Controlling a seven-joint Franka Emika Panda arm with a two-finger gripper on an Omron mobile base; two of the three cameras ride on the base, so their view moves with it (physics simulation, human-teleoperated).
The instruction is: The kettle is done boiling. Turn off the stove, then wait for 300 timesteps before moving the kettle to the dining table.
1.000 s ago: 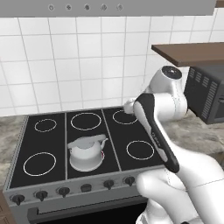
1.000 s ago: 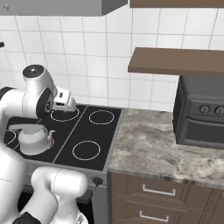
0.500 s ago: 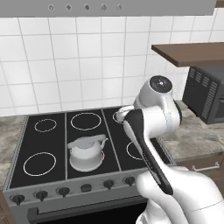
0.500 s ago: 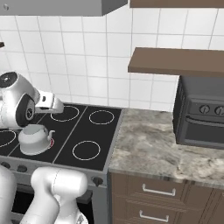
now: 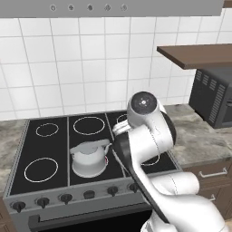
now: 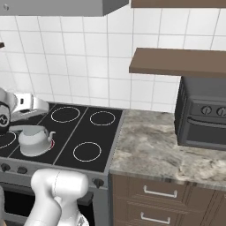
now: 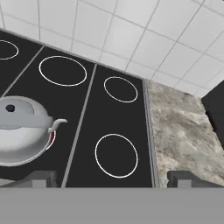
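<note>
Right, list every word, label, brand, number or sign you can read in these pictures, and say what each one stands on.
No readable text anywhere.
stove: white burner rings alone; the knobs bear no legible marks.
kettle: plain, no brand.
toaster oven: two dials, any markings too small to read.
robot arm: a small dark mark on a joint, too blurred to read.

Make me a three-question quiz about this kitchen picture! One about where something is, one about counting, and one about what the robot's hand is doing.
1. Where does the kettle sit?
A. on the stove's front middle burner
B. on the marble counter
C. on the brown shelf

2. How many white rings are painted on the stove, counting the one under the kettle?
A. two
B. six
C. nine

3. What is the gripper doing?
A. squeezing the kettle
B. open, holding nothing
C. shut on a knob

Answers: 1 A, it rests on the black glass near the knobs. 2 B, five rings show bare, and the kettle covers a glowing sixth burner. 3 B, its fingertips stand wide apart over the cooktop.
</note>
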